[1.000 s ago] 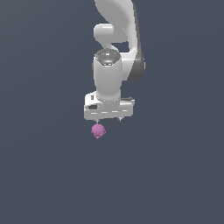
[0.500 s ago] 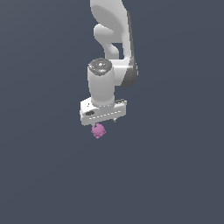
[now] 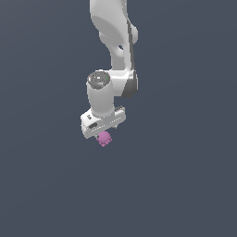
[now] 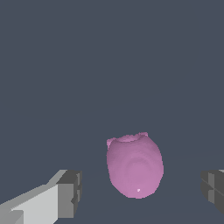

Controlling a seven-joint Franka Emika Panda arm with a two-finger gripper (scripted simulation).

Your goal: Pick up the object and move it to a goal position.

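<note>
The object (image 3: pixel 104 138) is a small pink-magenta lumpy blob lying on the dark grey ground, just under the white hand of the arm. In the wrist view the object (image 4: pixel 134 168) shows a faint ring-like dimple and sits between the two grey fingertips (image 4: pixel 70 192), closer to neither by much, with a gap on each side. My gripper (image 3: pixel 102 133) is open and straddles the object without touching it; the gripper (image 4: pixel 141 192) has its pads spread wide. In the exterior view the hand hides all but the tips of the fingers.
The flat dark grey ground (image 3: pixel 185 185) stretches all around with nothing else on it. The white arm (image 3: pixel 115 37) rises from the hand toward the upper edge of the exterior view.
The hand has come down and shifted toward the exterior view's left while turning about its axis. It now sits right over the object, which has stayed in place.
</note>
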